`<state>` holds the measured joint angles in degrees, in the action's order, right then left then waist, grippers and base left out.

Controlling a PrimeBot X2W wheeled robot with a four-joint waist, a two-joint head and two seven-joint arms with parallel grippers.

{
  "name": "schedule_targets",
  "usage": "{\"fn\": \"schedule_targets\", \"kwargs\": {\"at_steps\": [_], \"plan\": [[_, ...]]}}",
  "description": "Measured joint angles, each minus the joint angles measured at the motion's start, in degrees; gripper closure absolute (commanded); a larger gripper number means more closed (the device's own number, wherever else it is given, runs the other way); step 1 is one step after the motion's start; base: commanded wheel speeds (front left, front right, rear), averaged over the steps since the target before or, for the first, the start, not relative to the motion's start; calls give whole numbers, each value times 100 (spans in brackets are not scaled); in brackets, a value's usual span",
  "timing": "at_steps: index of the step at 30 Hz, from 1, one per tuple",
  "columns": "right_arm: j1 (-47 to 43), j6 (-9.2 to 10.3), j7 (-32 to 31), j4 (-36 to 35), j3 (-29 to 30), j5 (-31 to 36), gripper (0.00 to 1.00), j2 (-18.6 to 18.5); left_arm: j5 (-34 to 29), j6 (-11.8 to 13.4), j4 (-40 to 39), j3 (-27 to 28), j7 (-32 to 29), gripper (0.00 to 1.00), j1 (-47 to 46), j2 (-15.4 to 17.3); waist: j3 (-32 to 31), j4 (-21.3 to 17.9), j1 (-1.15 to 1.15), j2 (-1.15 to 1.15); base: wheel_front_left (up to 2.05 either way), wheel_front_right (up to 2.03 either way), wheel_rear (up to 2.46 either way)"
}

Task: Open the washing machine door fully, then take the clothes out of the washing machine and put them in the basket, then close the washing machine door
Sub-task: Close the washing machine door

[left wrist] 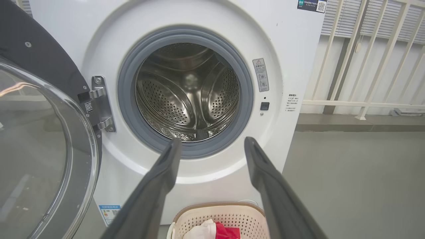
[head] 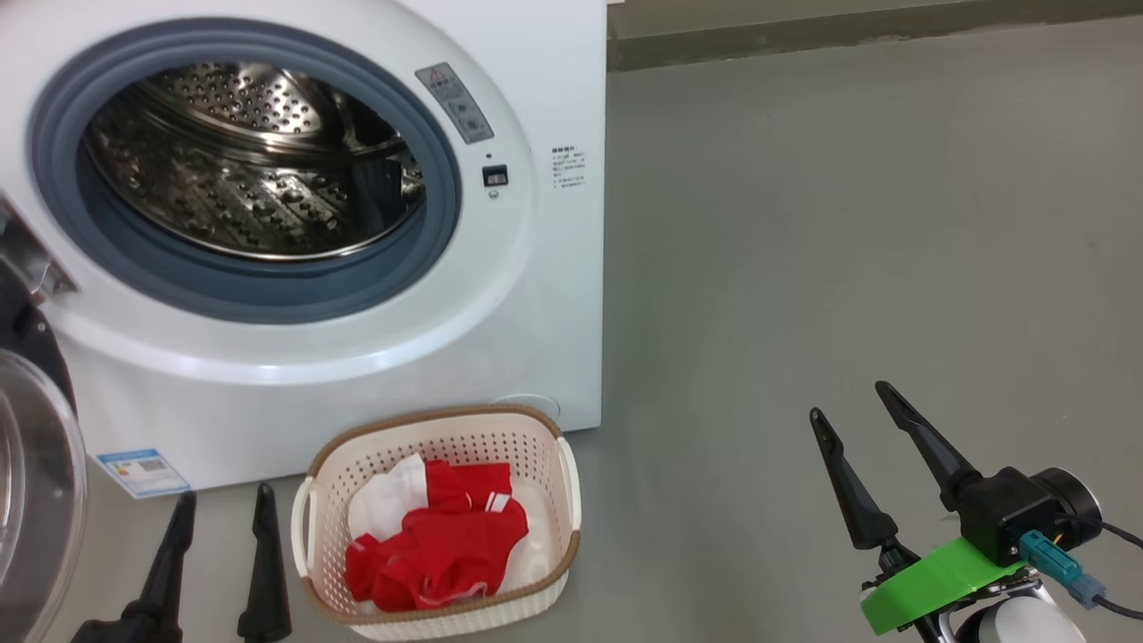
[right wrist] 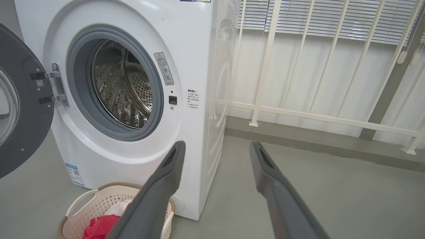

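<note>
The white washing machine (head: 554, 89) stands open, and its steel drum (head: 250, 161) looks bare inside. The washing machine door (head: 36, 464) hangs swung out at the left, its glass bowl facing me; it shows too in the left wrist view (left wrist: 40, 149) and the right wrist view (right wrist: 20, 109). Red and white clothes (head: 438, 536) lie in the cream basket (head: 571, 500) on the floor before the machine. My left gripper (head: 223, 505) is open just left of the basket. Off to the right, my right gripper (head: 848, 402) is open over bare floor.
Grey floor (head: 848, 223) stretches to the right of the machine. A white railing (right wrist: 298, 66) with blinds behind it runs along the wall beyond. A low ledge (right wrist: 315, 142) sits at the wall's foot.
</note>
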<state>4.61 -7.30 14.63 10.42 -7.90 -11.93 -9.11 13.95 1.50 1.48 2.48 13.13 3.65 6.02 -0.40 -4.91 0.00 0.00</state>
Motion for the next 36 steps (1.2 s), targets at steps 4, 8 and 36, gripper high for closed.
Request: {"fn": "schedule_targets", "kwargs": {"at_steps": [4, 8, 36], "plan": [[0, 0, 0, 0, 1, 0, 0, 0, 29, 0, -49, 2, 3, 0, 2, 2, 1, 11, 0, 0, -99, 99, 0], [0, 0, 0, 0, 1, 0, 0, 0, 83, 0, -87, 1, 7, 0, 3, 2, 11, 35, 0, 0, -51, 51, 0], [3, 0, 0, -52, -5, 0, 0, 18, 123, 222, -522, -82, -59, 0, 3, 25, 159, 498, 0, 0, -1, 1, 0]]}}
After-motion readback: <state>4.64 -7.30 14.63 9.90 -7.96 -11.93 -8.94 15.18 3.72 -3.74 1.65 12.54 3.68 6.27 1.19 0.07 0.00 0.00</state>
